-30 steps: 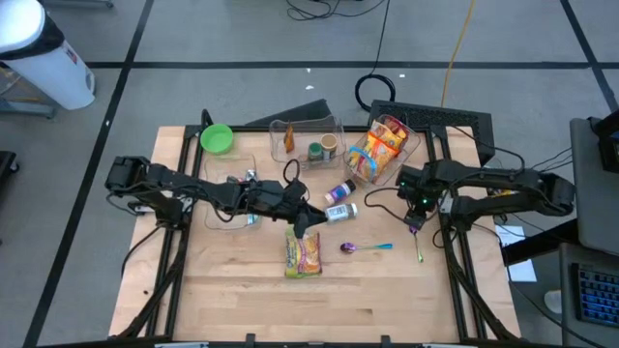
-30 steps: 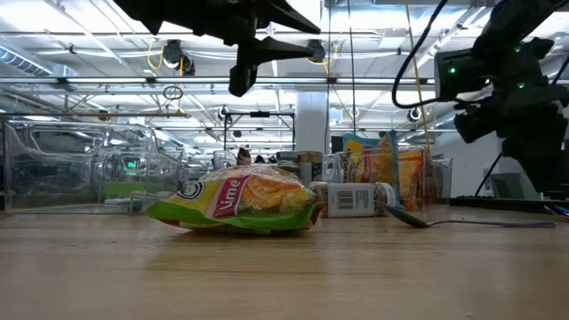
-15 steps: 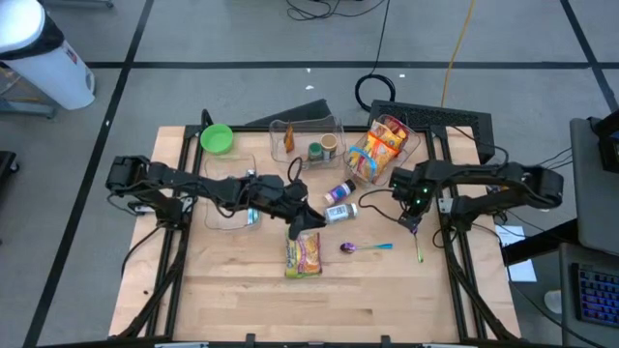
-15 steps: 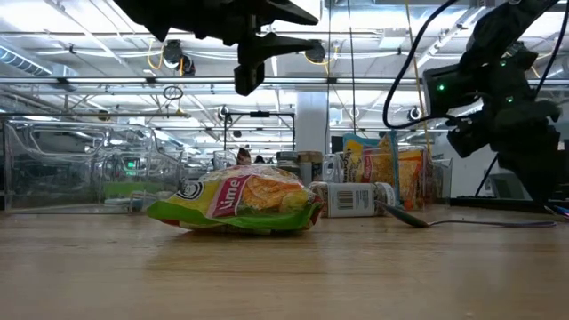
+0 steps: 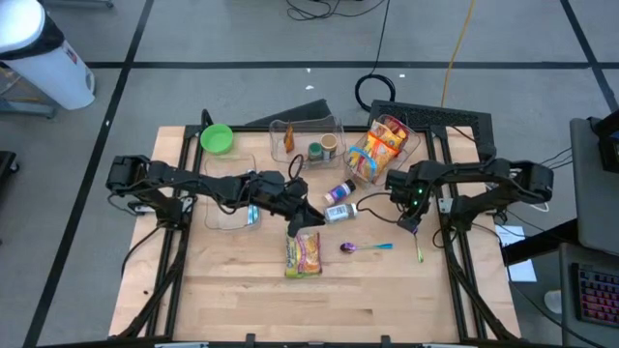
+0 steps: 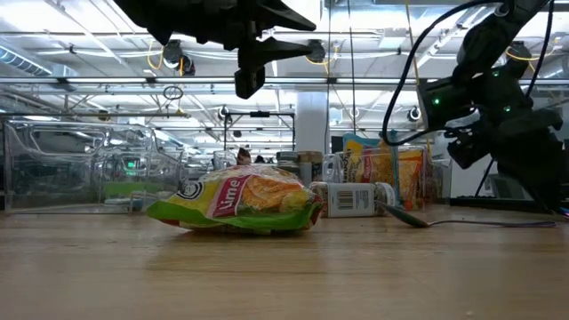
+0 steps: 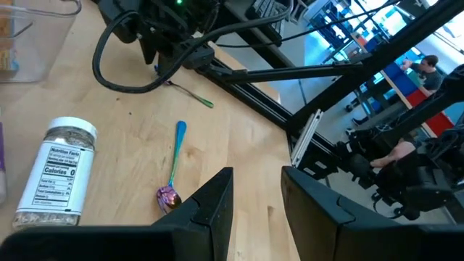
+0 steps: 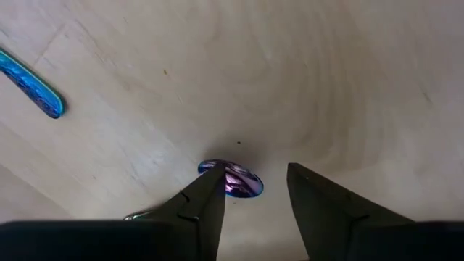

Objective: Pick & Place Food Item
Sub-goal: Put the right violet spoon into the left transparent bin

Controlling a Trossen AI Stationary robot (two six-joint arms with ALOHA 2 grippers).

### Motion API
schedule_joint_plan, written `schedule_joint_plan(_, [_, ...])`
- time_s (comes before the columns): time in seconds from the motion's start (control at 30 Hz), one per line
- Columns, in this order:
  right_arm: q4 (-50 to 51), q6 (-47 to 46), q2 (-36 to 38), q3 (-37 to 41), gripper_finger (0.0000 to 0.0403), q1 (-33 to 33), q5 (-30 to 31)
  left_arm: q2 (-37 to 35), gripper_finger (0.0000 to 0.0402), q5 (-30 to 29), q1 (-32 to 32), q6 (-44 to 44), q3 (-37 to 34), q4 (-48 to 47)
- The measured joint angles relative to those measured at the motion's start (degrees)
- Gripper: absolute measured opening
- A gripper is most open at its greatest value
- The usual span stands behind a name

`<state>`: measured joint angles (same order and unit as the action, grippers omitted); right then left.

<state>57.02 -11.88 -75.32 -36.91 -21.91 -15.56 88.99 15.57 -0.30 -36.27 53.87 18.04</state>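
Over the last second my right gripper (image 5: pixel 410 222) has come down a little nearer the table, and my left gripper (image 5: pixel 308 222) has eased back slightly along its own arm.

Now my left gripper hangs in the air just above the packet's far end, clear of it. Its fingers (image 7: pixel 217 199) stand a narrow way apart with nothing between them.

The packet lies flat on the table (image 5: pixel 242 300), green-edged with a yellow and orange face, the word "Lime" showing from the low view. Nothing grips it.

Just beyond the packet, on the right arm's side, a white-labelled jar (image 5: pixel 340 212) lies on its side. Level with the packet's far end, on that same side, a spoon (image 5: pixel 366 247) rests on the wood, its purple bowl toward the packet and its blue handle pointing away.

My right gripper is farther out still, past the spoon's handle, well apart from the packet, pointing down at the table. Its fingers (image 8: pixel 206 196) are parted and hold nothing. Between them, down on the wood, a small purple shiny patch shows; it may be a utensil's bowl, but from that wrist view I cannot tell which.

Farther back from the packet than the jar, a bag (image 5: pixel 379 147) of orange snacks stands in a clear bin.
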Motion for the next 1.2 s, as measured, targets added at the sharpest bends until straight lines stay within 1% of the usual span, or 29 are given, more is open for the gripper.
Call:
schedule_joint_plan(0.07, [-0.4, 0.6, -0.7, 0.0, 0.0135, 0.0, -1.4, 0.0, 0.0122, 0.0, 0.0, 0.0, 0.0, 0.0])
schedule_joint_plan(0.33, [-0.7, 2.1, -3.5, 0.0, 0.0114, 0.0, -2.7, 0.0, 0.0122, 0.0, 0.0, 0.1, 0.0, 0.0])
schedule_joint_plan(0.47, [-0.6, 2.1, -4.2, 0.0, 0.0082, 0.0, -2.7, 0.0, 0.0122, 0.0, 0.0, 0.0, 0.0, 0.0])
schedule_joint_plan(0.67, [-0.3, 1.7, -3.4, 0.0, 0.0014, 0.0, -3.0, 0.0, 0.0122, 0.0, 0.0, -0.2, 0.0, 0.0])
schedule_joint_plan(0.7, [-0.1, 1.7, -3.0, 0.0, 0.0008, 0.0, -3.2, 0.0, 0.0122, 0.0, 0.0, -0.2, 0.0, 0.0])
schedule_joint_plan(0.87, [0.7, 1.5, -0.1, 0.0, 0.0004, 0.0, -4.4, 0.0, 0.0122, 0.0, 0.4, 0.0, 0.0, 0.0])
schedule_joint_plan(0.97, [2.1, 1.4, 2.6, -1.5, 0.0003, 0.0, -4.3, 0.0, 0.0122, 0.0, 0.9, 0.0, 0.0, 0.0])
schedule_joint_plan(1.2, [1.4, -1.5, 9.1, -9.1, 0.0001, 0.0, -4.2, 0.0, 0.0122, 1.4, 2.4, -0.7, 0.0, 0.1])
